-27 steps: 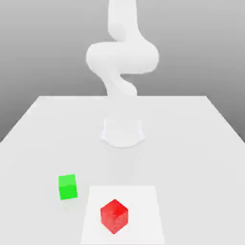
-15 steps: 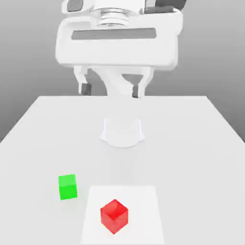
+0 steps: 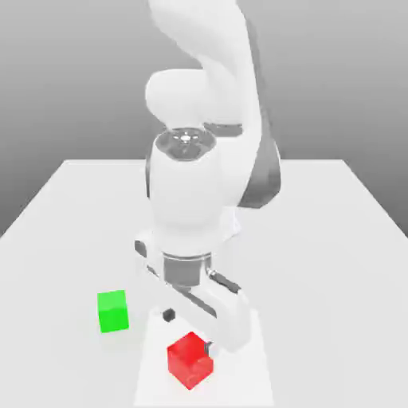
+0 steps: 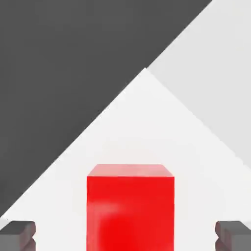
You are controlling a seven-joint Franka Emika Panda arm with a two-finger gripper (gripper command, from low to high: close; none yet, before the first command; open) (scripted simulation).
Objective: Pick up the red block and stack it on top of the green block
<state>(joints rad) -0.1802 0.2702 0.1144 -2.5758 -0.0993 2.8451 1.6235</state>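
The red block (image 3: 190, 360) sits on a lighter white square (image 3: 251, 374) near the table's front edge. My gripper (image 3: 190, 331) hangs low right over it, open, with one dark fingertip (image 3: 168, 315) on the side towards the exterior view's left and the other (image 3: 211, 347) on the right. In the hand view the red block (image 4: 130, 206) stands between my gripper's (image 4: 125, 235) two fingertips (image 4: 17, 234), with a clear gap on each side. The green block (image 3: 112, 311) rests on the table to the exterior view's left of the red one, apart from it.
The white table (image 3: 335, 239) stretches back to the arm's base. The arm's bulky white links (image 3: 195, 199) lean forward above the middle of the table. Beyond the table's edge the hand view shows dark floor (image 4: 63, 73).
The arm has swung forward and down from high at the back to just over the red block. Neither block has moved.
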